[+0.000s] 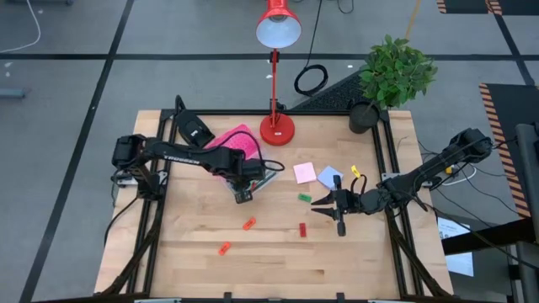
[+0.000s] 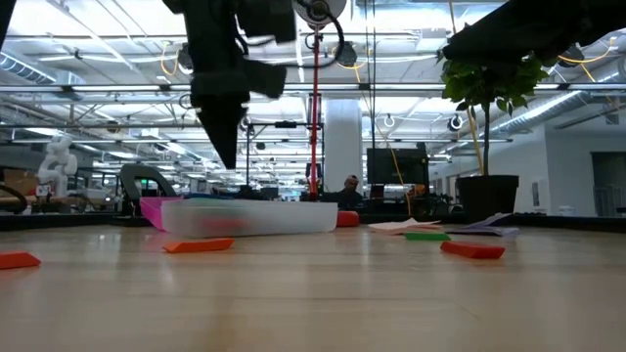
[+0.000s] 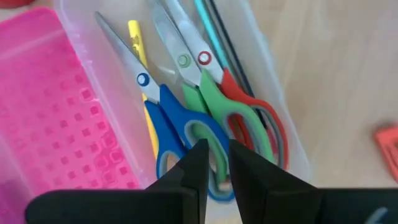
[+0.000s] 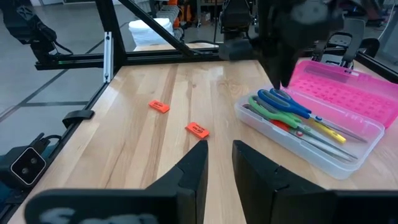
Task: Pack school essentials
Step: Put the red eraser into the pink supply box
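Hovering over the box (image 4: 311, 134), the left gripper (image 3: 214, 163) is nearly closed and empty; scissors (image 3: 186, 118) and pencils already lie inside. Right gripper (image 1: 330, 204), slightly parted, waits near the erasers (image 1: 249, 224); pads (image 1: 305, 172) remain out.

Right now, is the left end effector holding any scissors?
No. In the left wrist view the left end effector hovers nearly shut above the blue scissors in the box, gripping nothing.

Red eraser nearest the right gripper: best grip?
Grip the red eraser across its short sides, coming straight down. It is a small flat block lying alone on bare table, so nothing blocks a top approach and a side approach would likely just push it. The right gripper is closest.
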You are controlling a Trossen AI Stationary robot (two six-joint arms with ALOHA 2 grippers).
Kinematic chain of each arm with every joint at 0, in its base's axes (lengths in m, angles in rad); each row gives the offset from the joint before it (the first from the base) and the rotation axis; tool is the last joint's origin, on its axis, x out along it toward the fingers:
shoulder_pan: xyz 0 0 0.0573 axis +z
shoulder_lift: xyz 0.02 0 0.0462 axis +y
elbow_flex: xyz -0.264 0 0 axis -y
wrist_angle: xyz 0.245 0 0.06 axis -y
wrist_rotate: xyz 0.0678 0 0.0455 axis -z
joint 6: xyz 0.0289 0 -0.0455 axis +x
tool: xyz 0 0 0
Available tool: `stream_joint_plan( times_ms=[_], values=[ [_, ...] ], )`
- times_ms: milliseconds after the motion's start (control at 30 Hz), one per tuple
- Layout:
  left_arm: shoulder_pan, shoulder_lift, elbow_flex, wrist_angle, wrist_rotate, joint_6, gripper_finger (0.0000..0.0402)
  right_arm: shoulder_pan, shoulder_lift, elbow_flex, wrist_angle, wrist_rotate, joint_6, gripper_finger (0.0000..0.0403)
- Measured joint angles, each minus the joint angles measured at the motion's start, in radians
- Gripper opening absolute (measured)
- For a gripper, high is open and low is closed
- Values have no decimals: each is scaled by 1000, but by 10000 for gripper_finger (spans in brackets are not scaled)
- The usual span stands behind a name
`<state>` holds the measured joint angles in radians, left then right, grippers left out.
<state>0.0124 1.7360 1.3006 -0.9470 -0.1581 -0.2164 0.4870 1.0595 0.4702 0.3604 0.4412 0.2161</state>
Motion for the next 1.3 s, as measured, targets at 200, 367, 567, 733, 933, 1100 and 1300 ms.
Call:
stream_joint_plan(
  times_ms=[200,367,567,733,933,1100,1300],
  values=[
    [-63,-95,0,7,-13,-19,65,0,0,0,-13,0,0,66],
    [-159,-167,0,37,-94,-30,65,-1,0,0,-26,1,1,66],
    [-258,-181,0,93,-121,8,65,-3,17,0,-29,2,34,66],
    [-297,-178,-14,145,-124,17,65,-3,88,0,-29,5,102,66],
    [-321,-178,-50,204,-131,-18,65,59,228,3,-32,58,239,66],
    [-341,-178,-81,259,-133,-101,65,161,372,47,-33,152,341,66],
    [-385,-177,-136,381,-142,-173,65,254,543,174,-53,218,347,96]
  ],
)
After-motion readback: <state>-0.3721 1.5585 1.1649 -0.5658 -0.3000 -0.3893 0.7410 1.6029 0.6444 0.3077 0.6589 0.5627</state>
